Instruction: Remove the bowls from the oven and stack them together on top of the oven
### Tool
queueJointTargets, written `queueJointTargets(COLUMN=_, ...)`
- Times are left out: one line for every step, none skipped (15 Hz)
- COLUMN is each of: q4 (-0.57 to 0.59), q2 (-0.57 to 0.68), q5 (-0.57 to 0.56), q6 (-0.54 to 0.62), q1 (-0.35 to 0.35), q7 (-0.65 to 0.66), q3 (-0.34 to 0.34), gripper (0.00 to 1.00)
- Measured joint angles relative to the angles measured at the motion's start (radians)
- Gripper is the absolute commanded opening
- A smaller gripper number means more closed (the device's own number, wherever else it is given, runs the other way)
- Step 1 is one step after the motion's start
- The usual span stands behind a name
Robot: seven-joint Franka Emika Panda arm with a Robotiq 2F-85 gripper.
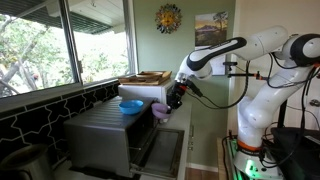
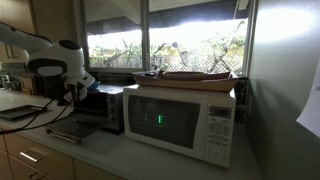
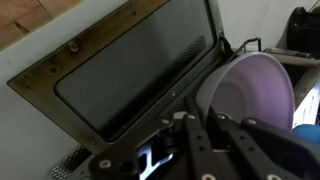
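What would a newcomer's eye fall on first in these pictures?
First comes the white robot arm, which reaches across to the large grey metal oven, whose drop-down glass door hangs open. Its gripper holds a small pale lilac round bowl, tilted, just in front of the oven. A bright blue round bowl sits on the oven's flat top.

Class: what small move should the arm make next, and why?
Probably lift the lilac bowl over toward the blue bowl: the gripper holds it in front of the open oven, while the blue bowl already sits on its top.
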Motion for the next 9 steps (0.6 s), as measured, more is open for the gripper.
queueJointTargets(q4=0.017, q2=-0.009, q5=-0.008, q6=-0.041, q1=0.000, q7=-0.001, q3=-0.005, gripper=0.02)
queueJointTargets(q4=0.040, q2=-0.019, q5=-0.017, q6=-0.092, q1=0.001, q7=-0.008, q3=-0.012, gripper=0.02)
queueJointTargets(q4=0.069, q2=-0.029, q5=-0.026, q6=-0.151, q1=0.003, q7=-0.016, q3=-0.021, gripper=0.02)
queueJointTargets(q4=0.102, q2=-0.037, q5=-0.033, q6=-0.210, q1=0.005, q7=-0.024, q3=-0.030, gripper=0.02)
queueJointTargets(q4=0.137, q2=-0.041, q5=-0.037, q6=-0.265, q1=0.006, q7=-0.030, q3=-0.038, gripper=0.02)
queueJointTargets(q4=0.176, q2=-0.042, q5=-0.037, q6=-0.312, q1=0.006, q7=-0.031, q3=-0.044, gripper=0.02)
queueJointTargets(q4=0.212, q2=-0.039, q5=-0.037, q6=-0.347, q1=0.006, q7=-0.030, q3=-0.047, gripper=0.02)
queueJointTargets(q4=0.248, q2=-0.028, q5=-0.033, q6=-0.369, q1=0.006, q7=-0.024, q3=-0.046, gripper=0.02)
queueJointTargets(q4=0.282, q2=-0.010, q5=-0.029, q6=-0.379, q1=0.006, q7=-0.009, q3=-0.042, gripper=0.02)
